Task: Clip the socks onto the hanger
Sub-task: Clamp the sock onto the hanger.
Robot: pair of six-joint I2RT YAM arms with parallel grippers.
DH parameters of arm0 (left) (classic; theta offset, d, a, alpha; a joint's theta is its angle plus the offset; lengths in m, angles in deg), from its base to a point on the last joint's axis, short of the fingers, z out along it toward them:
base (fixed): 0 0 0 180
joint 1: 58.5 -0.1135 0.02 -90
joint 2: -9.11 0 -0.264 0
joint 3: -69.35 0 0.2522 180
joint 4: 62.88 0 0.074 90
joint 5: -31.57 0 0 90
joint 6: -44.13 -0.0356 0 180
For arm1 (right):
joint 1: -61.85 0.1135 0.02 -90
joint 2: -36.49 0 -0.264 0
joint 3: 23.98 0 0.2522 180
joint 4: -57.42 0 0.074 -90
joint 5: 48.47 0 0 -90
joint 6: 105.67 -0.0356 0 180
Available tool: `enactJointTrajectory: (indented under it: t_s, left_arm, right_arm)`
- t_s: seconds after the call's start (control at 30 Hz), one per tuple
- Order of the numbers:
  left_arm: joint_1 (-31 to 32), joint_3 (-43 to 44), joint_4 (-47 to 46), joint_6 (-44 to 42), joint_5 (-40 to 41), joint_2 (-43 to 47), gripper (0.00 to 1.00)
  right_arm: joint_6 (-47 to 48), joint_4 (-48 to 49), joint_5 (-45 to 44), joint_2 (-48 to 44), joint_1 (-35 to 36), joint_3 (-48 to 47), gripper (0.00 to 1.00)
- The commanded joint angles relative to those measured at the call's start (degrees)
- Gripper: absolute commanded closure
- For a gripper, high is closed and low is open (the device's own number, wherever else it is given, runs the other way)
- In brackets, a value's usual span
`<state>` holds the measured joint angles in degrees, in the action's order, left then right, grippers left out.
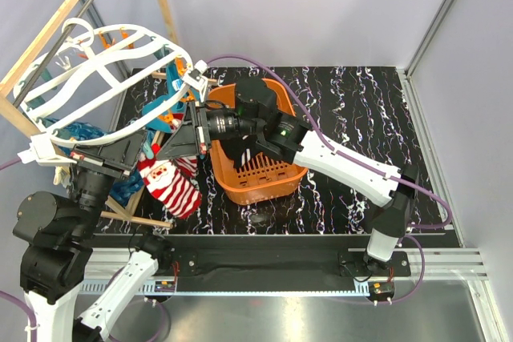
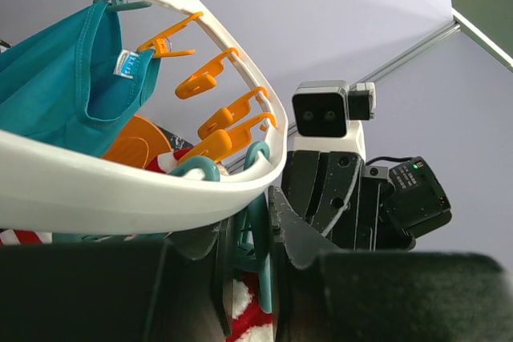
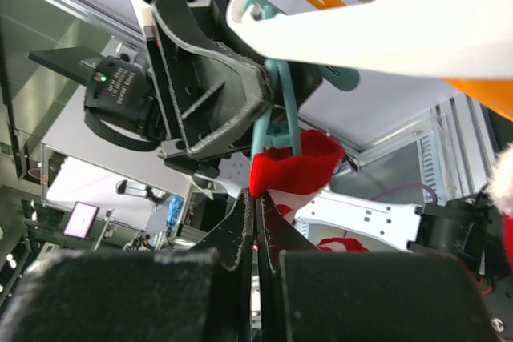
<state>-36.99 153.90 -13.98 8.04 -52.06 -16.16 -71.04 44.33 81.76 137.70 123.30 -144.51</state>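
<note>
- Right gripper (image 3: 256,202) has its fingers pressed together on the red cuff of the small red-and-white striped fabric sock (image 3: 292,167). A thin pinch, right at the edge.
- Left gripper (image 2: 252,234) is nearly closed around the teal plastic peg (image 3: 282,110) that hangs under the rim of the big white plastic oval hanger (image 2: 120,198), and it looks to be squeezing the peg's levers.
- The step, as I read it, is to feed the cuff into that peg while the other hand holds it open.
- To do it well, bring the cuff up straight and push it deep into the peg's mouth. The left squeeze should come off first, the right pinch only afterwards — otherwise the sock drops.
- The cuff sits directly above the right fingertips, touching or just under the peg's lower end; whether it is already inside the mouth, I cannot tell.
- From above, the striped body of the sock dangles below the hanger's near edge, left of the orange slatted plastic basket (image 1: 256,186).
- A teal-blue cloth (image 2: 56,94) is already clipped on, and a row of small orange pegs (image 2: 208,78) stands free along the rim — plenty of room.
</note>
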Motion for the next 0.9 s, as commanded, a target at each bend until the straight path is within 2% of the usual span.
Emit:
enactJointTrajectory:
  t_s: [0.0, 0.33, 0.37, 0.43, 0.47, 0.8, 0.87]
  left_arm:
    - [0.1, 1.9, 0.0, -0.4, -2.4, 0.4, 1.0]
    - [0.1, 0.3, -2.3, -0.4, -3.8, 1.7, 1.0]
    - [0.1, 0.0, -2.6, -0.2, -3.8, 1.9, 0.92]
    - [0.0, -0.7, -2.9, -0.2, -3.4, 2.9, 0.83]
    - [0.1, -0.8, -2.9, -0.2, -3.2, 3.2, 0.68]
    - [0.1, -1.9, -3.6, -0.6, -3.2, 5.7, 0.32]
    - [0.1, -1.9, -3.7, -0.9, -3.6, 6.1, 0.31]
  right_arm:
    - [-3.2, 5.9, 2.0, 0.3, 0.2, -2.9, 1.0]
    - [-3.6, 7.9, 1.8, 1.3, -0.1, -2.6, 1.0]
    - [-3.6, 8.0, 1.8, 1.3, -0.2, -2.5, 1.0]
    - [-3.3, 8.0, 1.8, 1.4, -0.4, -2.1, 1.0]
    - [-3.2, 7.8, 1.5, 1.4, -0.4, -2.0, 1.0]
    - [1.3, 4.1, -0.4, 0.5, -0.9, -1.3, 1.0]
    - [2.2, 2.7, -0.8, 0.6, -1.2, -1.3, 1.0]
